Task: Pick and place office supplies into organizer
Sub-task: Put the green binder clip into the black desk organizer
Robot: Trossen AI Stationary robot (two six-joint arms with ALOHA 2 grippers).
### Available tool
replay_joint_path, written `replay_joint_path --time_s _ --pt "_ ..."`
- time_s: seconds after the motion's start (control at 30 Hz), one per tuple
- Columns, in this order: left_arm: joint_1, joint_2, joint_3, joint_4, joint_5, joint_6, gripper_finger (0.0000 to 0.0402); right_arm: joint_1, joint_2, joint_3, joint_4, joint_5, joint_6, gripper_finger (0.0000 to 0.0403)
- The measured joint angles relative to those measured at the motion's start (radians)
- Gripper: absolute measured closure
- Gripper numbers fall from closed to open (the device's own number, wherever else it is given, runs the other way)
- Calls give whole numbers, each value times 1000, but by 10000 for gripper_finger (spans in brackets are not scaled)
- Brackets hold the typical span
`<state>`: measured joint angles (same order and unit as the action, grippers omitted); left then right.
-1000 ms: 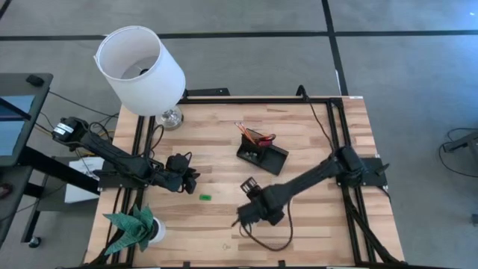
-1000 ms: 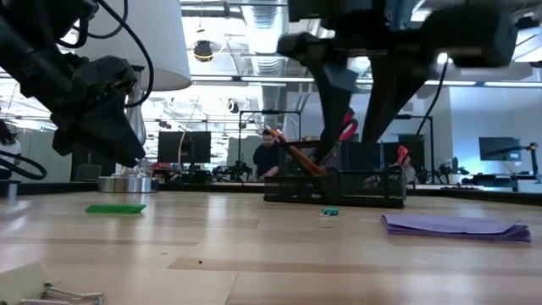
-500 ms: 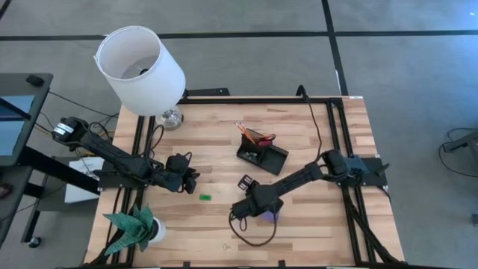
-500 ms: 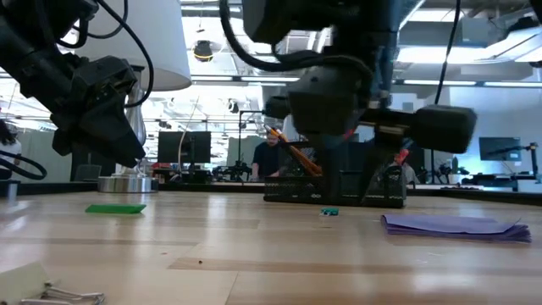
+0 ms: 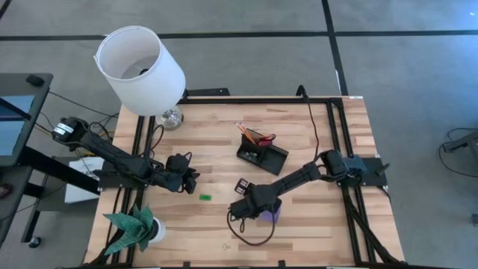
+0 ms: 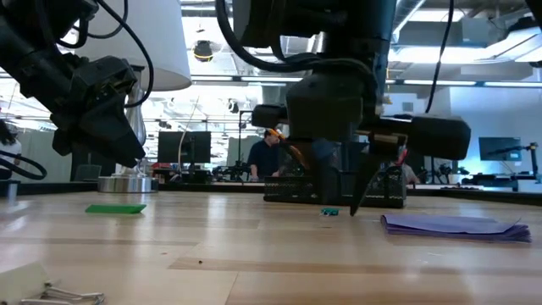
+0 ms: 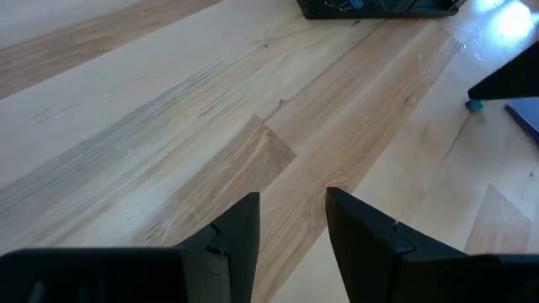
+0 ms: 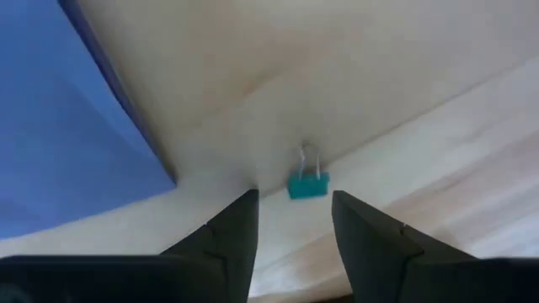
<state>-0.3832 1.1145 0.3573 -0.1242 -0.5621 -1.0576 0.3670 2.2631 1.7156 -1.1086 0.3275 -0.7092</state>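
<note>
A small teal binder clip [image 8: 307, 185] lies on the wood, its wire handles pointing away from my fingers. My right gripper [image 8: 293, 223] hangs open just over it, pointing steeply down, one finger to each side [image 6: 343, 199], touching nothing. The purple note pad [image 5: 269, 217] lies flat beside it [image 6: 453, 224]. A tiny green piece [image 5: 205, 197] lies between the arms. The black organizer [image 5: 262, 155] stands at mid-table with red-handled scissors and orange pencils sticking up in it. My left gripper [image 5: 187, 179] waits open at the left, above bare wood [image 7: 292, 227].
A white lamp [image 5: 142, 69] stands at the far left corner and a green paper plant [image 5: 134, 229] at the near left. A metal binder clip [image 6: 66, 295] lies close to the low camera. A person sits in the room beyond the table.
My right gripper has come down toward the table and shifted a little toward the left edge, rolling its wrist as it sank, and now stands low over the teal clip. The purple pad, earlier covered by the arm in the high view, now shows.
</note>
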Motion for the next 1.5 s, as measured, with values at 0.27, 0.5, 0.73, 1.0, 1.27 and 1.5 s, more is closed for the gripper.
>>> replay_joint_path --time_s 0.27,0.5,0.73,1.0,1.27,1.5 --pt "0 0 0 1 0 0 274 -2 0 0 60 -11 -36 235" --pt "0 0 0 2 0 0 274 -32 -1 0 50 -20 -47 244" --pt "0 0 0 2 0 0 274 -36 -2 0 48 -90 -104 259" --pt "0 0 0 2 0 0 274 -36 -2 0 44 -135 -138 293" --pt "0 0 0 1 0 0 274 -43 -3 0 43 -166 -137 337" --pt "0 0 0 1 0 1 274 -42 -2 0 43 -77 -127 365"
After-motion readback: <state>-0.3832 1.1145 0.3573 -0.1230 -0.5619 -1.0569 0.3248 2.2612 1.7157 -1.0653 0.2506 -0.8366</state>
